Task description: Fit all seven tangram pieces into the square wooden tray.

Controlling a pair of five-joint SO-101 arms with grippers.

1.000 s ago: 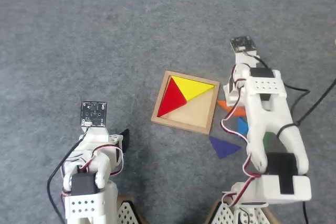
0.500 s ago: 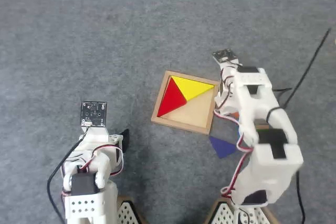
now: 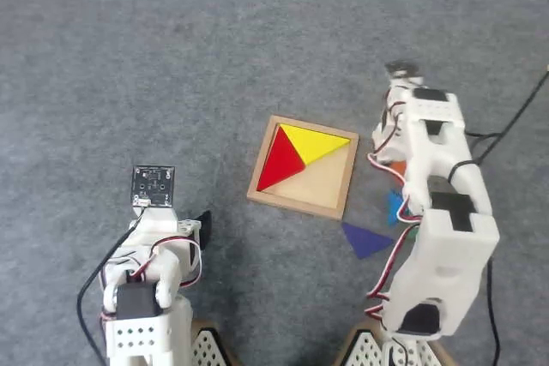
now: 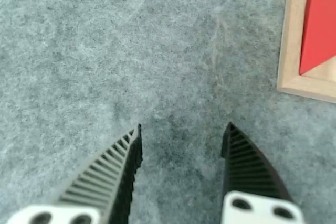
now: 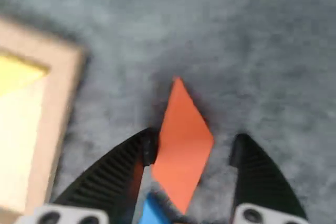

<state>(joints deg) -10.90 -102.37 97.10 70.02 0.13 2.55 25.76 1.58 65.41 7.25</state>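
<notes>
Now the tray point(image 3: 300, 166) lies near the middle of the grey mat point(image 3: 171, 66), holding two pieces: a red triangle point(image 3: 279, 160) along its left side and a yellow triangle point(image 3: 313, 141) along its far side, meeting edge to edge, with the rest of the floor bare wood. The right claw point(image 5: 195, 136) hangs just beyond the tray's right rim, its jaws spread open either side of the orange piece point(image 5: 181, 145), which lies flat on the mat close against one finger and apart from the other. A blue piece point(image 3: 395, 206) lies just beside the orange one, partly under the right arm, and a purple triangle point(image 3: 366, 240) sits on the mat near the tray's near right corner. The left claw point(image 4: 184, 126) hovers open over bare mat, well to the tray's left, gripping nothing.
</notes>
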